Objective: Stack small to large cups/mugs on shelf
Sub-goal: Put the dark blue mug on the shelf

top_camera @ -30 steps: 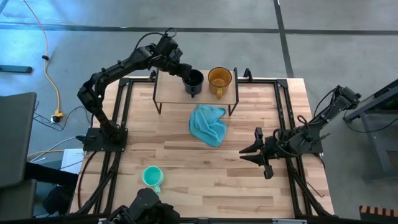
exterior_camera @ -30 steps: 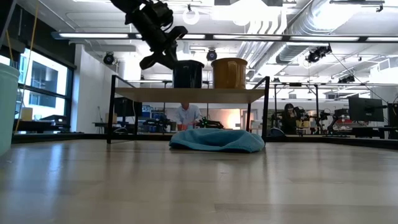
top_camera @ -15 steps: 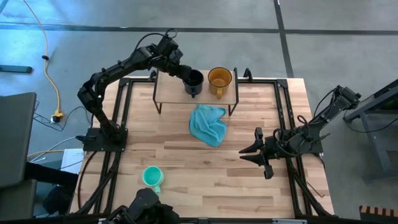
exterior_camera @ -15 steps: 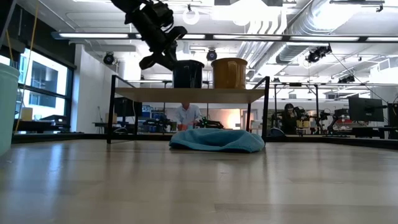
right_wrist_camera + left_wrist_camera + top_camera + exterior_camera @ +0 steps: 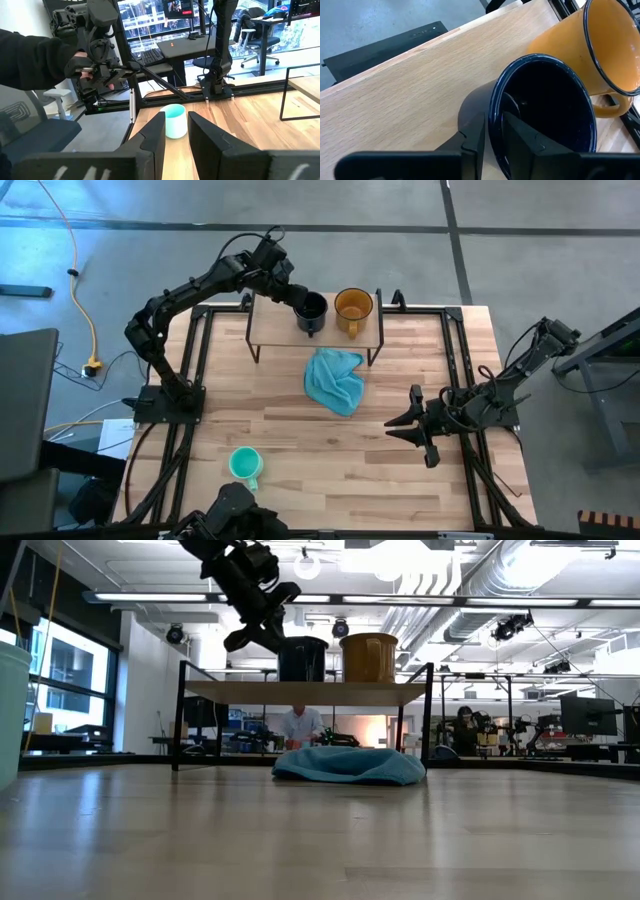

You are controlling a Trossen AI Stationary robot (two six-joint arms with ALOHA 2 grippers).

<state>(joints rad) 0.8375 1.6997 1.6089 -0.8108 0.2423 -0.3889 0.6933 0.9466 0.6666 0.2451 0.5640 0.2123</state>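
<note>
Between left gripper (image 5: 492, 131) fingers, navy mug (image 5: 545, 107) rim

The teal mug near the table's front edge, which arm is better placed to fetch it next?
Probably the right: its hand waits free, while the left hand grips the navy mug's rim on the shelf.

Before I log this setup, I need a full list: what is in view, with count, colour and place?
navy mug: one, dark navy, on the shelf, left of the amber mug
amber mug: one, amber-yellow, on the shelf
teal mug: one, teal-green, tabletop, near front left
cloth: one, light blue, crumpled on the table in front of the shelf
shelf: one, light wood, black legs, table's far side
left gripper: fingers astride the navy mug's rim
right gripper: low at the table's right side
</note>
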